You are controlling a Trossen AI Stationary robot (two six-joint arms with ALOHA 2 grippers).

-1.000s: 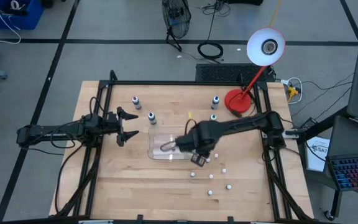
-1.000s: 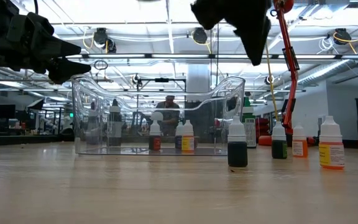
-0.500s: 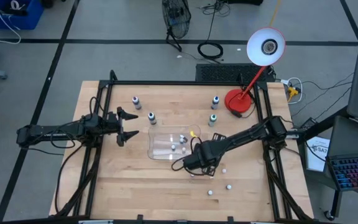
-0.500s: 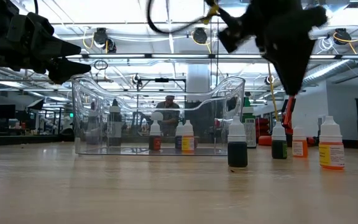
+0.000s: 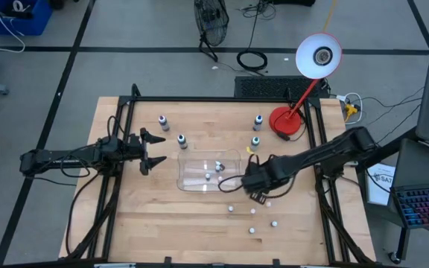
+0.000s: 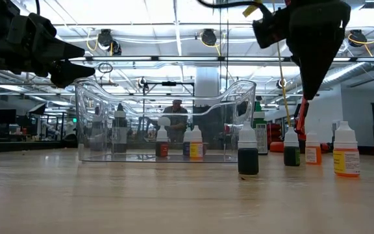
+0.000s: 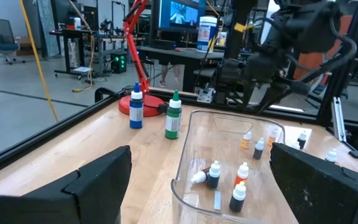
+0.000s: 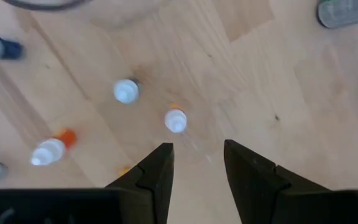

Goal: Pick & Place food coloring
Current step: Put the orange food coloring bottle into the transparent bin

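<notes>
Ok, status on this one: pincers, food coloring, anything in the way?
Left pincer open, idle left of tray. Right pincer empty, part open above loose food coloring bottles on the table. Several bottles already in tray. Nothing blocking.

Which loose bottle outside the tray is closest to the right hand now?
The upright white-capped bottle showing some orange, straight ahead of the right hand's open fingers. The other loose bottles are farther away and off to one side.

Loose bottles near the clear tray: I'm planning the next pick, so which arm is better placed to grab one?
The right. Its gripper hangs empty, part open, just above the loose bottles beside the tray. The left gripper waits open at the table's left side, farther off.
</notes>
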